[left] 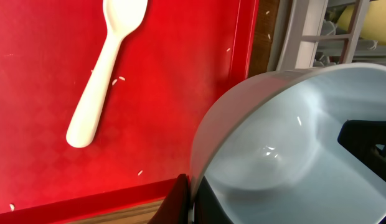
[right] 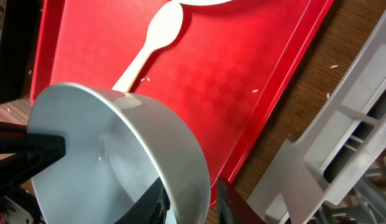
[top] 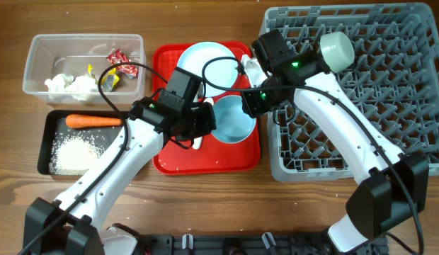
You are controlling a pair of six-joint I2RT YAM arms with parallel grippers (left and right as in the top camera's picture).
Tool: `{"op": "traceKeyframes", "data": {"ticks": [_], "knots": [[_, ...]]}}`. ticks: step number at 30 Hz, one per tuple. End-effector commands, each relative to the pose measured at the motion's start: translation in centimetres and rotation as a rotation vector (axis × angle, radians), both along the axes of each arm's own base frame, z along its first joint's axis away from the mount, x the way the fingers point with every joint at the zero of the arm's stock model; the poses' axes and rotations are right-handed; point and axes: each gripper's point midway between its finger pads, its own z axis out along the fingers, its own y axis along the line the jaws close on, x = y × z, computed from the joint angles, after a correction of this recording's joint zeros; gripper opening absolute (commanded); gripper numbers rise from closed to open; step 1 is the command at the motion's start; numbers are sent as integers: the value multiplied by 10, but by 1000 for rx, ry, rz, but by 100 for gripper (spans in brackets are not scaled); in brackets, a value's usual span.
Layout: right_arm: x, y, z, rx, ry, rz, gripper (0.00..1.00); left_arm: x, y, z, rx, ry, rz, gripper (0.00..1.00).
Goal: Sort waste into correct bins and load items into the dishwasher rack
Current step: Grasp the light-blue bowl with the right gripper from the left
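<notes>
Light-blue bowl (left: 274,143) pinched by left end effector (left: 192,200).

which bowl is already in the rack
The pale green bowl, sitting in the grey dishwasher rack near its far edge. The light-blue bowl is over the red tray instead, outside the rack.

Spoon (left: 106,68) on serving tray (top: 205,159), bowl (top: 232,124) beside it — rack (top: 389,92) right, tub (top: 32,67) left
</notes>
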Motion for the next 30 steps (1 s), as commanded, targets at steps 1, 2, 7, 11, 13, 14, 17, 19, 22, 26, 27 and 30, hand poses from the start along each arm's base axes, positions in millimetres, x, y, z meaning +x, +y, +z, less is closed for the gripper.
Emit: {"op": "traceKeyframes", "data": {"ticks": [1,2,7,11,13,14,17,19,22,26,27,30], "knots": [[-3,3,-7,7,31,-14,26,5,-4,17,-37,-46,-17,4],[-3,3,-7,7,31,-14,26,5,-4,17,-37,-46,-17,4],[-3,3,-7,7,31,-14,20,5,-5,18,-39,-50,-17,4],[-3,3,-7,7,30,-13,14,5,-4,21,-42,-57,-17,4],[-3,3,-7,7,31,-13,12,5,-4,23,-45,-62,-17,4],[-3,3,-7,7,31,-13,10,5,-5,24,-47,-66,-17,4],[-3,3,-7,7,31,-14,5,6,-5,26,-51,-74,-17,4],[-3,3,-7,7,31,-14,4,6,-7,27,-63,-75,-23,4],[-3,3,-7,7,31,-14,4,6,-11,29,-82,-74,-32,4],[-2,3,-6,9,28,-15,4,6,-12,29,-89,-75,-35,4],[-1,4,-6,12,22,-15,4,6,-12,30,-91,-79,-36,4],[5,7,-4,25,-2,-19,4,9,-14,35,-103,-98,-38,9]]}}
